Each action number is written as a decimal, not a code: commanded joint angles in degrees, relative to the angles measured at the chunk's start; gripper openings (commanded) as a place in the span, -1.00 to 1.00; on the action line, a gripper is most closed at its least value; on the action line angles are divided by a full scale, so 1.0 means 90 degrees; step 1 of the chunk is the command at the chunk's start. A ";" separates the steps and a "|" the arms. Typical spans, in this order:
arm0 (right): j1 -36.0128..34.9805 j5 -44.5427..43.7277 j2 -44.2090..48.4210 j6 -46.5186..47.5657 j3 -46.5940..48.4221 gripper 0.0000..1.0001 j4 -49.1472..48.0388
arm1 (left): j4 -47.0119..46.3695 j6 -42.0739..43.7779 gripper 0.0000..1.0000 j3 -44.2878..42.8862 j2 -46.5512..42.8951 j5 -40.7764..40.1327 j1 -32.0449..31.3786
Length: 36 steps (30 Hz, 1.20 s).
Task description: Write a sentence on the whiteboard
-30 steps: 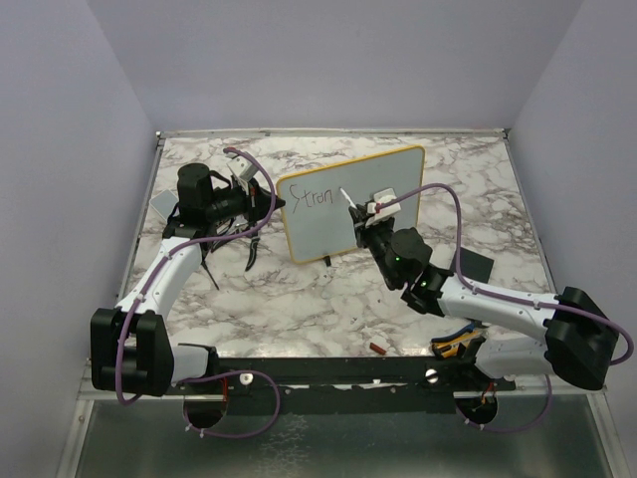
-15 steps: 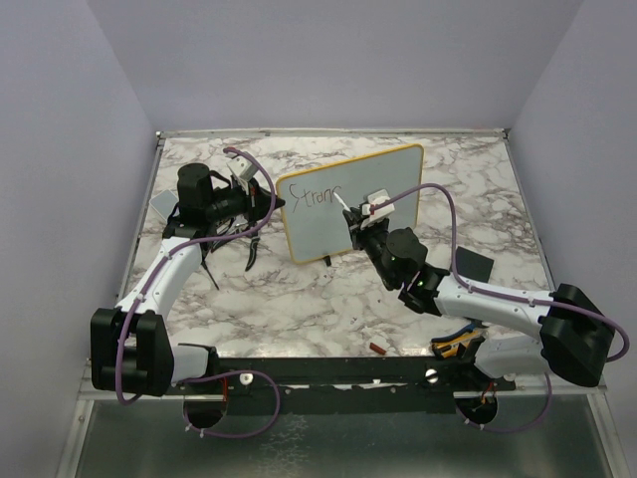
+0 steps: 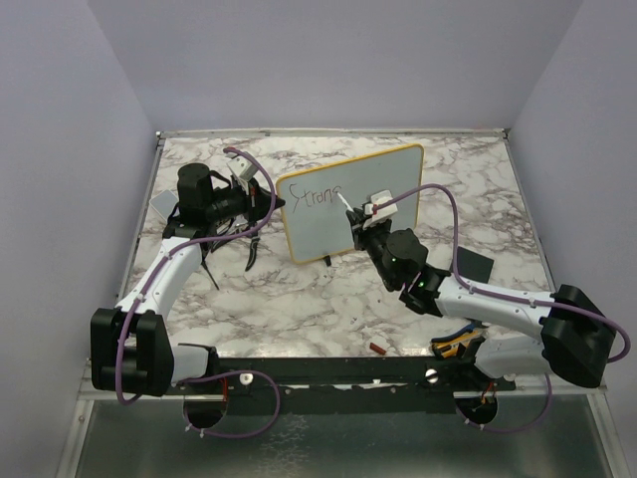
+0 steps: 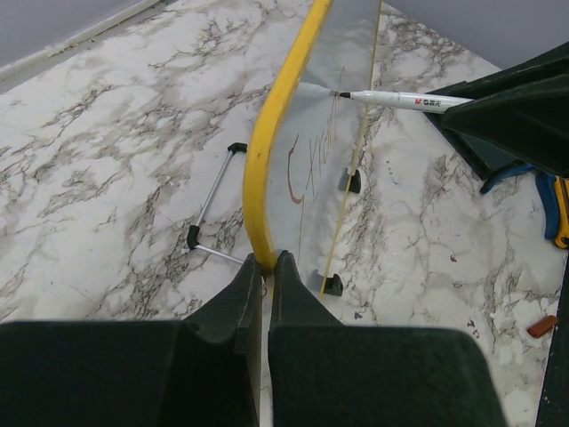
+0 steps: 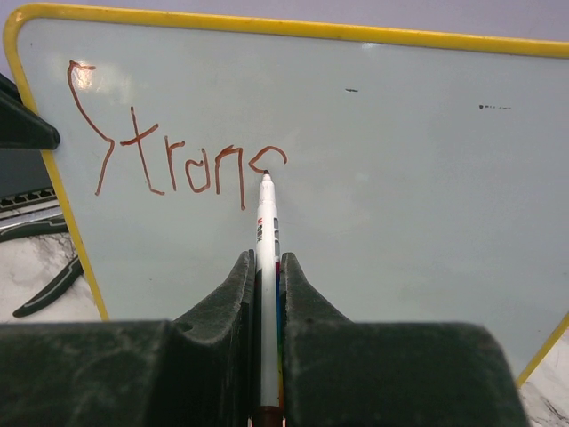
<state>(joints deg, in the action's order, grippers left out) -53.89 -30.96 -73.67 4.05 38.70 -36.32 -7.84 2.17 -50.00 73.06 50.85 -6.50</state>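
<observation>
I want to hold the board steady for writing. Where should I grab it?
Pinch the whiteboard by the thin yellow frame on its left edge, coming from that side. It stands upright, so that rim is narrow enough to clamp, as the left end effector does, clear of the marker.

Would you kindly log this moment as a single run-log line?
left gripper: shut on whiteboard frame | right gripper: shut on marker | tip at sentence, unfinished

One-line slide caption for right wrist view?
Right gripper holds a marker tip against the whiteboard; the sentence reads "Stran" plus a partial letter.
</observation>
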 commanded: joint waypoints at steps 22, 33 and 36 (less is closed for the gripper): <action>0.0040 -0.0368 0.0110 0.0497 0.0219 -0.99 -0.0263 | 0.0188 0.0336 -1.00 0.0096 -0.0015 -0.0255 0.0010; 0.0040 -0.0469 -0.0016 0.0315 0.0097 -0.99 -0.0050 | 0.0192 0.0335 -1.00 0.0096 -0.0037 -0.0259 0.0012; 0.0038 -0.0433 -0.0018 0.0117 -0.0033 -0.99 0.0096 | 0.0190 0.0335 -1.00 0.0096 -0.0038 -0.0256 0.0010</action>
<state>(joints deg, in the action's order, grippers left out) -53.89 -32.64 -73.38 7.18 38.98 -36.38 -7.86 2.17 -50.00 73.06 50.85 -6.50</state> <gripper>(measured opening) 0.101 0.020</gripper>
